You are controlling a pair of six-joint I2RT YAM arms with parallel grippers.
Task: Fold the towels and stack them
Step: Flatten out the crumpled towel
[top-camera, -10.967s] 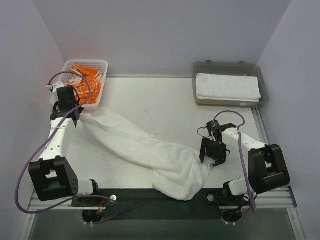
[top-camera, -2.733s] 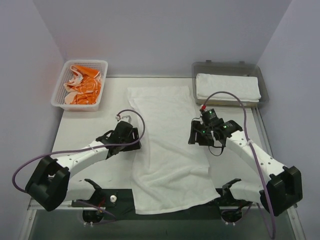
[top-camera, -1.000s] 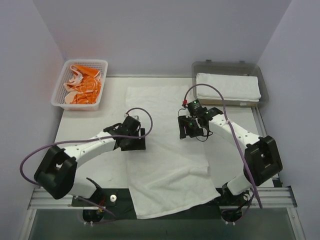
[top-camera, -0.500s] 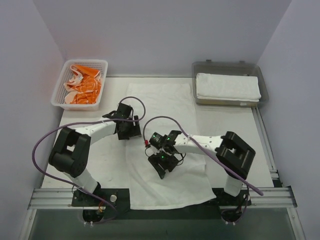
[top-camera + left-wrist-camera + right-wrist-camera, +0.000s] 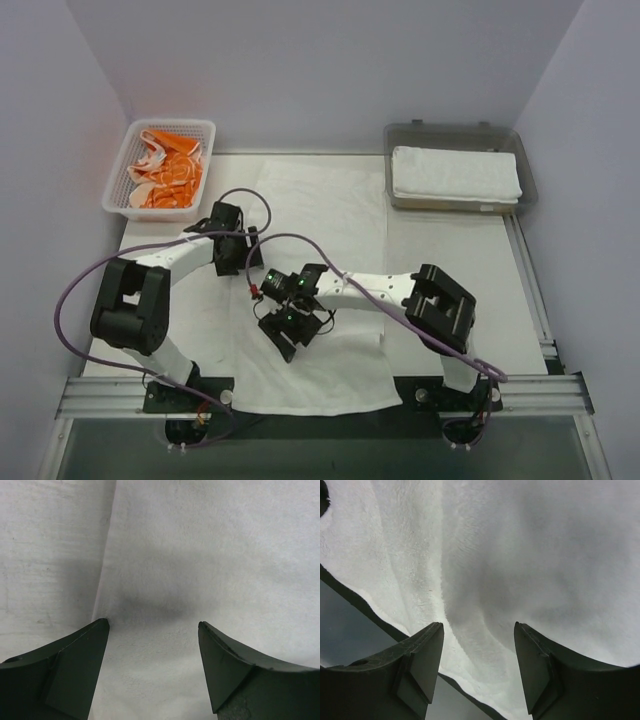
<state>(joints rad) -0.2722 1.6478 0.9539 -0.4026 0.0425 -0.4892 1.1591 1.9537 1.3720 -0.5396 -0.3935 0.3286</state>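
A large white towel (image 5: 330,230) lies spread flat down the middle of the table, its near end hanging over the front edge. My left gripper (image 5: 238,258) is low at the towel's left edge, open. In the left wrist view the gripper (image 5: 151,625) straddles that towel edge (image 5: 102,580), with nothing held. My right gripper (image 5: 290,335) reaches across to the towel's near-left part, open. The right wrist view shows the gripper (image 5: 477,626) over a soft ridge in the towel (image 5: 470,610). A folded white towel (image 5: 455,172) lies in the tray. Orange-and-white towels (image 5: 165,172) fill the basket.
The white mesh basket (image 5: 122,198) stands at the back left and the grey tray (image 5: 455,130) at the back right. The right arm (image 5: 375,288) stretches leftward over the towel. The table's dark front edge (image 5: 350,630) shows past the towel's hem.
The right gripper swung from the towel's right side across to its near-left part. The left gripper drew back left to the towel's edge. The towel's near end shifted left.
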